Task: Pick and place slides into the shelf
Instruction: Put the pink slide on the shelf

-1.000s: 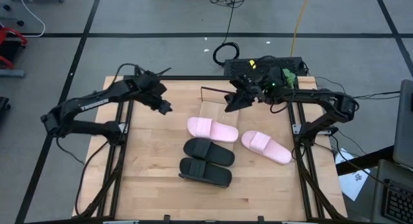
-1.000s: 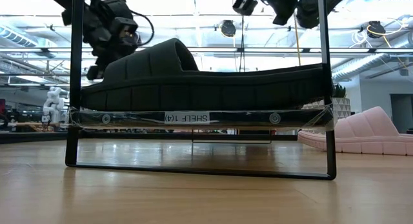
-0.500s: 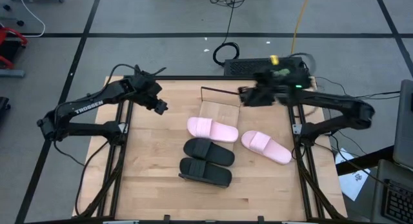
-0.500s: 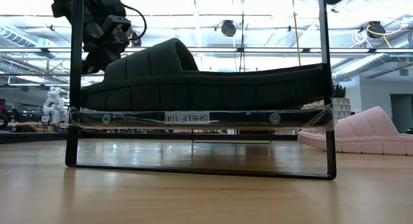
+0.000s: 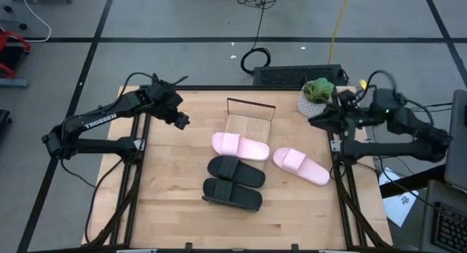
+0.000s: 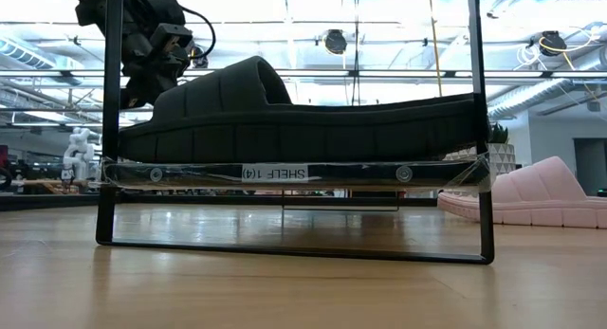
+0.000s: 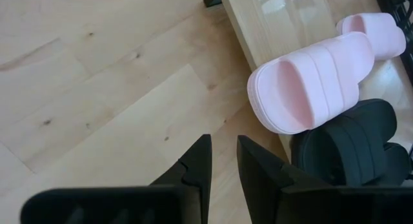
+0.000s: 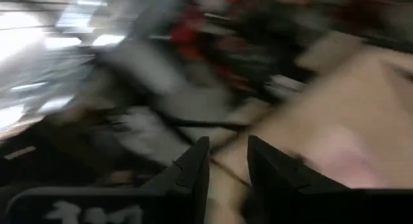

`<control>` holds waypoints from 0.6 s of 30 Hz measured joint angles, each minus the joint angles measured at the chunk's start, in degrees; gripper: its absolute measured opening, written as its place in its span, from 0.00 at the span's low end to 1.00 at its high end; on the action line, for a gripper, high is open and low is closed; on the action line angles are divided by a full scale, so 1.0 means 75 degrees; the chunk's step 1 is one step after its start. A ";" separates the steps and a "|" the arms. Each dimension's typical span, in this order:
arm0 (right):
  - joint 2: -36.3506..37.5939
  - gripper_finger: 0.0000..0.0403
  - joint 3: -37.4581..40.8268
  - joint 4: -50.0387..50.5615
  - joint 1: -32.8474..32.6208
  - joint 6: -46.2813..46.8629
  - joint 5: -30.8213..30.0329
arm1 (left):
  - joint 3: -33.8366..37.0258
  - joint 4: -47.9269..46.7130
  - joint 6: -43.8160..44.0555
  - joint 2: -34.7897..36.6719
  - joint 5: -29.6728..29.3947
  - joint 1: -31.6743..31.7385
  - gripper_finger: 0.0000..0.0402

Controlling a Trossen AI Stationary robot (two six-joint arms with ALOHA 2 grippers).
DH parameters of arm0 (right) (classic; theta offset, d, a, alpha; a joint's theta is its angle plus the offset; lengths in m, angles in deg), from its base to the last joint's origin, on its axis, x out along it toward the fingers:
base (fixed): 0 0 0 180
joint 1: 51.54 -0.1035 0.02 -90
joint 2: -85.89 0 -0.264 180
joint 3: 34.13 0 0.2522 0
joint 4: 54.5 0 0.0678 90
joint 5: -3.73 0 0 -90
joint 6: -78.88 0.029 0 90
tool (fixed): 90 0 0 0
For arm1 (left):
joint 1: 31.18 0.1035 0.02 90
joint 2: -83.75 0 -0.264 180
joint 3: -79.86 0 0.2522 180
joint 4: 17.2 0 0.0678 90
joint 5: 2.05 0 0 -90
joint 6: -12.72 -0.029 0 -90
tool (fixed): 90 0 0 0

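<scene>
Bench (image 5: pixel 168 187) of pale wood carries everything, with the shelf (image 5: pixel 249 124) running down its middle from the far edge toward the near one. Three slides rest on that board: a pale pink slide (image 5: pixel 240 145) crosswise near the far end, then a black slide (image 5: pixel 236 170), then a second black slide (image 5: pixel 232 194) at the near end. The other pink slide (image 5: pixel 300 165) lies off the shelf on the bench, toward the right arm's side, and looks to be the one left to place. Each slide seems light, rubbery and a little springy, unlikely to be harmed by a firm pinch; the wide strap, or the sole's edge beside it, is probably the best hold, since the smooth footbed may slip. Left tool (image 5: pixel 184 120) hovers over bare bench beside the shelf, fingers close together, holding nothing. Right tool (image 5: pixel 315 120) sits at the bench's far right edge by a potted plant (image 5: pixel 316 90), also nearly closed and empty.
</scene>
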 joint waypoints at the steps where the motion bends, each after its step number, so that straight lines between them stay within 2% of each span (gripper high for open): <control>1: 0.0144 0.23 0.0003 0.0706 -0.0237 0.0108 -0.0685 | 0.0000 0.0000 0.0005 0.0000 0.0000 0.0000 0.17; 4: 0.0335 0.23 0.0020 0.1967 -0.0878 0.0704 -0.2080 | -0.0002 0.0000 0.0090 0.0000 -0.0003 0.0003 0.17; 7: 0.0317 0.23 0.0262 0.2400 -0.1279 0.1489 -0.2529 | 0.0000 0.0000 0.0144 0.0000 -0.0004 0.0003 0.17; 10: 0.0278 0.23 0.0814 0.2659 -0.1542 0.2321 -0.2454 | 0.0000 0.0003 0.0203 0.0000 -0.0054 0.0003 0.17; 14: 0.0289 0.23 0.1617 0.3102 -0.1785 0.3216 -0.1956 | 0.0000 0.0003 0.0410 0.0000 -0.0250 0.0003 0.17; 18: 0.0330 0.23 0.2173 0.3383 -0.2017 0.3529 -0.1517 | 0.0000 0.0009 0.0487 0.0000 -0.0262 0.0003 0.17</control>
